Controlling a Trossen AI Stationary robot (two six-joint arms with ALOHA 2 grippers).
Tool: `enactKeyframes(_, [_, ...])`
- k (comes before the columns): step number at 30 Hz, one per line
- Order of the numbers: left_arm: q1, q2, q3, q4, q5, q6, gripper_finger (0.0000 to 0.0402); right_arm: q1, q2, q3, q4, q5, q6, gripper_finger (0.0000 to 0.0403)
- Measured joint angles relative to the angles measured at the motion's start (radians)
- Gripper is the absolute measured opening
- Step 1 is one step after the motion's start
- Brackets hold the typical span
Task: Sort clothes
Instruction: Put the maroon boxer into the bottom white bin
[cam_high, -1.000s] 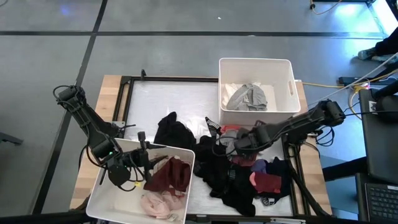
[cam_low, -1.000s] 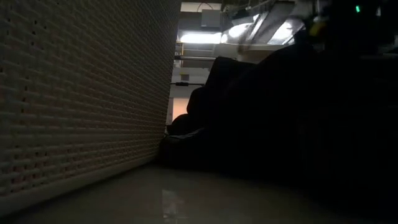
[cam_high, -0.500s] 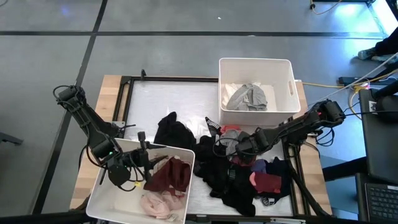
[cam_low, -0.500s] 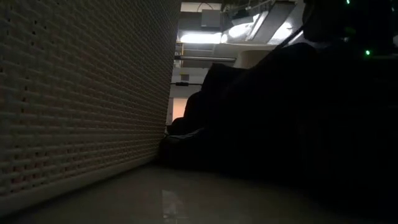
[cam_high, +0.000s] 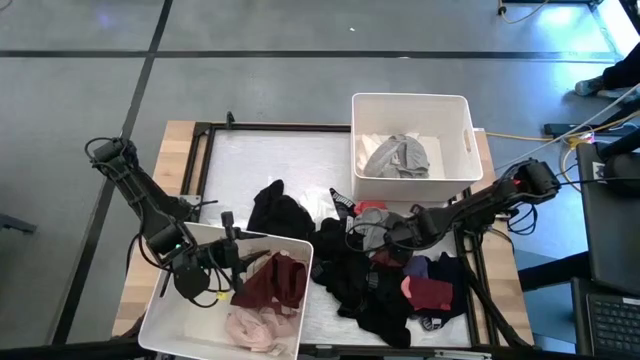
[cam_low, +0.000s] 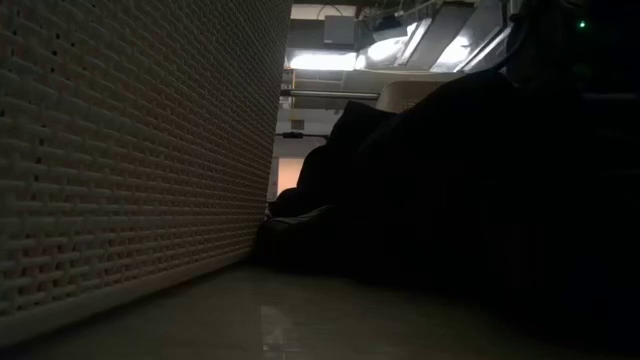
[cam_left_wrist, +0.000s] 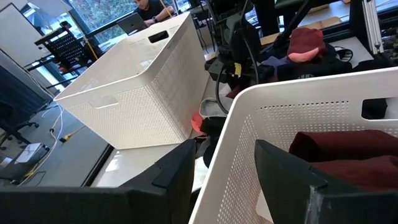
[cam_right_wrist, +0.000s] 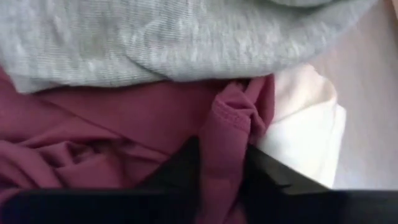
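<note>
A pile of clothes (cam_high: 385, 275) in black, grey, red, maroon and purple lies on the table's right half, and shows dark in the low view (cam_low: 450, 200). A black garment (cam_high: 278, 212) lies apart near the middle. My right gripper (cam_high: 388, 240) is down in the pile, shut on a maroon garment (cam_right_wrist: 124, 130) under a grey one (cam_right_wrist: 155, 43). My left gripper (cam_high: 228, 262) is at the far rim of the near-left white bin (cam_high: 170, 320), its fingers astride the wall (cam_left_wrist: 227, 155) with a gap showing. My left gripper has one finger (cam_left_wrist: 177, 174) outside the bin's far wall and one (cam_left_wrist: 280, 168) inside it; whether they touch the wall I cannot tell. My right gripper pinches a bunched fold of the maroon garment (cam_right_wrist: 227, 134) between its two fingers. The garment lies in the pile, beside a white cloth (cam_right_wrist: 305, 130).
The near-left bin holds a maroon garment (cam_high: 272, 282) and a pink one (cam_high: 255, 328). A second white bin (cam_high: 462, 120) at the far right holds grey clothes (cam_high: 398, 157). Its wall shows in the left wrist view (cam_left_wrist: 137, 93). A bin wall fills the low view's left (cam_low: 130, 150).
My right gripper has gone down into the pile next to the grey garment. My left arm has kept still.
</note>
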Motion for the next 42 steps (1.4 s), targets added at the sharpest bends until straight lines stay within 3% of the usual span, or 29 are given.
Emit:
enactKeyframes(3, [0.0, 0.0, 0.0, 0.0, 0.0, 0.0, 0.0156, 0.0, 0.005, 0.015, -0.016, 0.015, -0.036, 0.0027])
enactKeyframes(5, [0.0, 0.0, 0.0, 0.0, 0.0, 0.0, 0.0156, 0.0, 0.008, 0.04, -0.044, 0.023, -0.039, 0.0015])
enactKeyframes(10, [0.0, 0.0, 0.0, 0.0, 0.0, 0.0, 0.0156, 0.0, 0.013, 0.134, -0.174, 0.077, -0.078, 0.0038])
enactKeyframes(19, [0.0, 0.0, 0.0, 0.0, 0.0, 0.0, 0.0156, 0.0, 0.011, 0.378, -0.315, 0.132, -0.193, 0.0014])
enactKeyframes(24, [0.0, 0.0, 0.0, 0.0, 0.0, 0.0, 0.0156, 0.013, 0.01, 0.521, -0.338, 0.151, -0.274, 0.003])
enactKeyframes(31, [0.0, 0.0, 0.0, 0.0, 0.0, 0.0, 0.0156, 0.056, 0.01, 0.705, -0.358, 0.202, -0.369, 0.002])
enactKeyframes(42, [0.0, 0.0, 0.0, 0.0, 0.0, 0.0, 0.0156, 0.1, 0.008, 0.872, -0.284, 0.299, -0.541, 0.003])
